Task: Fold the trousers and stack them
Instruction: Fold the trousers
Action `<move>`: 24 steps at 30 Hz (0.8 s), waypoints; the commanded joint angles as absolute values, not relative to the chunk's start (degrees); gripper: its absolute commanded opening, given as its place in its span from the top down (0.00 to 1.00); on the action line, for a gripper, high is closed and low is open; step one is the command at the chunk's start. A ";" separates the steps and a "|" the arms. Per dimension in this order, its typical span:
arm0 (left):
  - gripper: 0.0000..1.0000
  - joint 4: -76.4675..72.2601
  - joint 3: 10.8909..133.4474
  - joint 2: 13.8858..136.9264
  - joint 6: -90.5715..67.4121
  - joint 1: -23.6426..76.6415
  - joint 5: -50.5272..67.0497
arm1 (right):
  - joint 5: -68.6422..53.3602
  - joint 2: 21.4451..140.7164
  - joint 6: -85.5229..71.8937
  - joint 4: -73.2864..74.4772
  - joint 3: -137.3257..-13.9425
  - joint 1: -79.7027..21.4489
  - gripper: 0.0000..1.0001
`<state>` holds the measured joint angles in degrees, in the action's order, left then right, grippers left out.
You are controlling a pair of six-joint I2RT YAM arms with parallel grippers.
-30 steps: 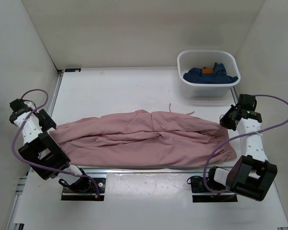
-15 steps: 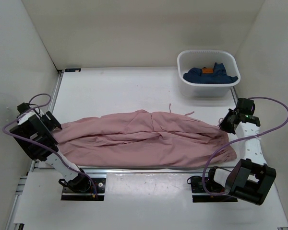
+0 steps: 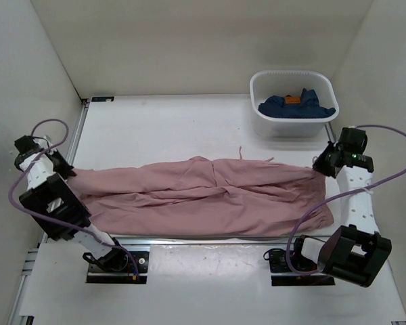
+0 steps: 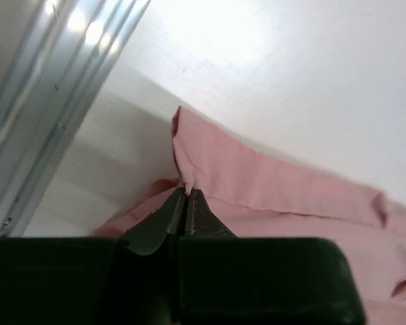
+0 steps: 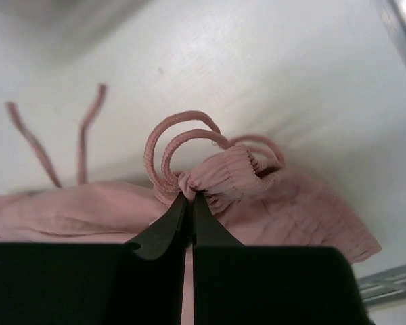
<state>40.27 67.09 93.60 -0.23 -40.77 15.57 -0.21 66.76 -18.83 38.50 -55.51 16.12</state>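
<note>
We are inspecting a white table (image 3: 155,128) enclosed by pale walls (image 3: 189,47). A white tub (image 3: 292,128) is sitting on it, holding dark blue garments (image 3: 308,107) with an orange patch (image 3: 293,99). The trousers (image 3: 203,200) are lying nearer than the tub, with their long axis running crosswise, the waistband (image 5: 223,169) at the tub's side and the leg ends pointing away from it. The left gripper (image 4: 187,193) is pinching a leg hem; the right gripper (image 5: 189,198) is clamping the waistband beside the drawstring loops (image 5: 176,145)
</note>
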 commanded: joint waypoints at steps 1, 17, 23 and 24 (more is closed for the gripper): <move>0.86 42.97 71.46 83.69 0.00 -41.75 18.98 | -1.50 66.45 -20.48 38.92 -65.55 16.44 1.00; 0.86 50.89 54.07 63.81 0.00 -59.41 15.65 | 23.40 36.39 -38.58 51.33 -38.17 15.91 1.00; 0.86 56.51 60.89 65.12 0.00 -56.26 24.42 | 23.20 42.96 -36.04 43.95 -44.35 15.21 1.00; 0.86 56.51 61.69 65.13 0.00 -55.12 24.96 | 24.07 44.63 -35.43 43.42 -46.56 14.68 1.00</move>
